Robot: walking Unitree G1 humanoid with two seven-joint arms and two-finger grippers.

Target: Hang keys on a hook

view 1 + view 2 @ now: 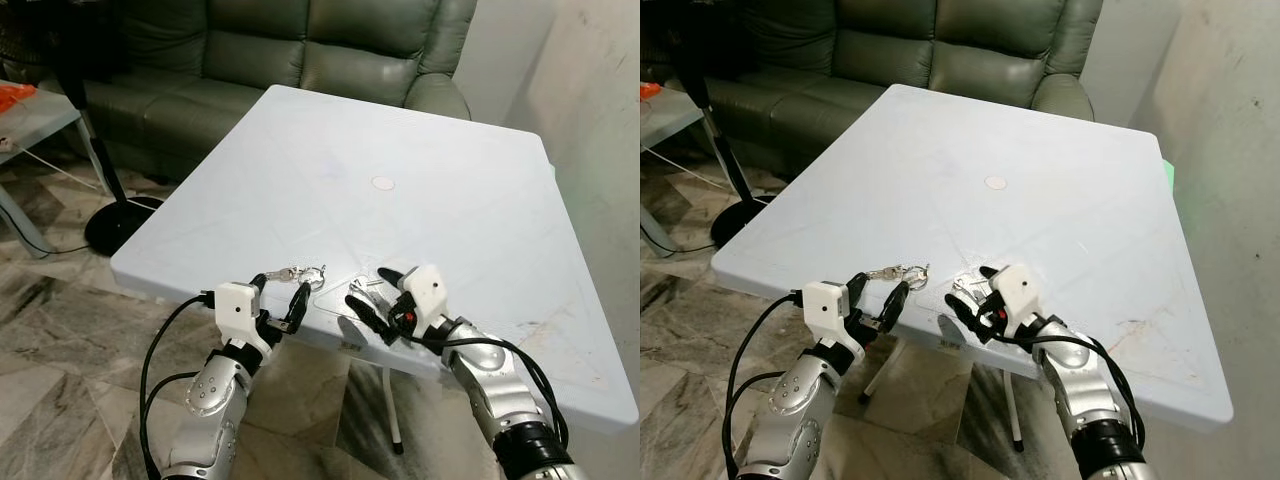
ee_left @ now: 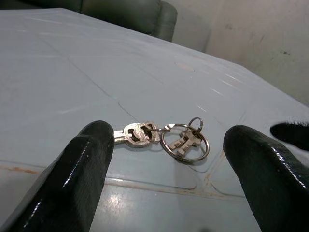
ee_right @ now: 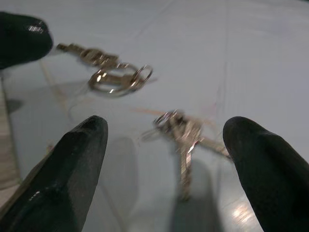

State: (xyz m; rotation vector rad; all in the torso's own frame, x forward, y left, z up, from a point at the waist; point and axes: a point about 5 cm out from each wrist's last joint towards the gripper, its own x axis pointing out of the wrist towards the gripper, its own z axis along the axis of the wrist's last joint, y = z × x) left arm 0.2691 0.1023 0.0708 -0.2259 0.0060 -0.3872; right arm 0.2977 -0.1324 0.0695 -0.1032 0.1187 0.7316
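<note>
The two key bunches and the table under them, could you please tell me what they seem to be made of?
Both key bunches look like bare silvery metal: they glint and show bright highlights. The table looks like pale blue-white moulded plastic with a dull sheen, judging by its rounded edge, faint scuffs and raised lines; painted metal cannot be ruled out.

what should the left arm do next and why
Probably ease the left gripper forward and down, then close it. Its jaws are open with the silver keys on a round metal ring lying flat on the pale blue plastic table just ahead between them, not yet gripped.
</note>
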